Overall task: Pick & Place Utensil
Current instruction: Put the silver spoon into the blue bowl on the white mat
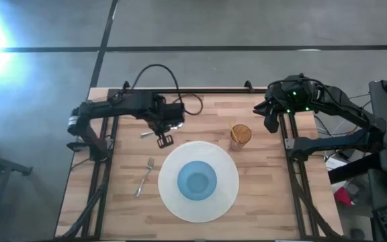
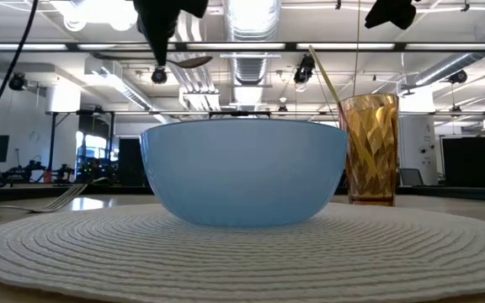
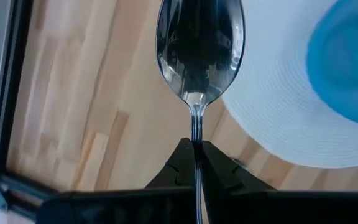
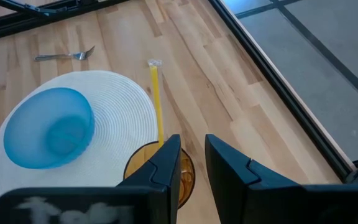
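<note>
A silver spoon (image 3: pixel 199 50) is in my left gripper (image 3: pixel 196 155), which is shut on it high above the table, over the bare wood just far-left of the white round placemat (image 1: pixel 173 202). In the low view the spoon (image 2: pixel 189 61) hangs level under the left gripper (image 2: pixel 159 59). A silver fork (image 1: pixel 144 176) lies flat on the table left of the placemat. A blue bowl (image 1: pixel 197 180) sits on the middle of the placemat. My right gripper (image 4: pixel 192 163) is nearly shut, raised above the amber glass (image 4: pixel 157 177) with a yellow straw (image 4: pixel 156 93). My left gripper pinches the spoon's thin handle (image 3: pixel 196 132) just behind its bowl, between the two fingertips (image 3: pixel 178 163). The fingers point down from above. The spoon is lifted clear of the table and lies about level, its bowl sticking out past the fingertips.
The amber glass (image 1: pixel 240 136) stands on the wood at the placemat's far right edge, its straw leaning toward the table's left. Black frame rails (image 1: pixel 293 168) run along both side edges. Bare wood (image 1: pixel 119 202) lies left of the fork and right of the placemat.
</note>
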`<state>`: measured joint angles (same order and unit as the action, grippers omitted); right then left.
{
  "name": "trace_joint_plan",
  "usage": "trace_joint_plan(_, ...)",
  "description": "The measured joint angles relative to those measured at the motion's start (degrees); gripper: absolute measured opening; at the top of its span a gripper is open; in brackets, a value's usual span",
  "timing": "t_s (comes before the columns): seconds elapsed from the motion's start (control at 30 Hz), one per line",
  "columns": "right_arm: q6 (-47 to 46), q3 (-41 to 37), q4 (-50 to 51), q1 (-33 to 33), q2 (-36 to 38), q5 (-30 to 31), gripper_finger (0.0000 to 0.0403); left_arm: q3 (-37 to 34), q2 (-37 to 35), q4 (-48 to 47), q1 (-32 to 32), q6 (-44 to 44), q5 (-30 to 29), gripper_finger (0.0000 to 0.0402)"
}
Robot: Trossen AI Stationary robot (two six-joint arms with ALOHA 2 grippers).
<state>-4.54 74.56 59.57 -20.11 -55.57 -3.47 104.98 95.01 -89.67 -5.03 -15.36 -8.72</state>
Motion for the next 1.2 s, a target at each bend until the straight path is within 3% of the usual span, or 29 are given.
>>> trace_joint_plan(0.53, 0.0, 0.0, 0.2, 0.0, 0.0, 0.0, 0.0068, 7.5, 10.0, -0.3, 8.7, 7.3, -1.7, 0.0001)
trace_joint_plan(0.93, -1.4, 0.0, 0.2, 0.0, 0.0, -0.3, 0.0068, 7.4, 13.7, -0.3, 17.8, 13.6, -13.9, 0.0001)
trace_joint_plan(1.2, -6.1, 0.0, 0.0, 2.0, 0.1, -8.9, 0.0068, 7.3, 16.2, -0.2, 22.3, 19.8, -26.2, 0.0001)
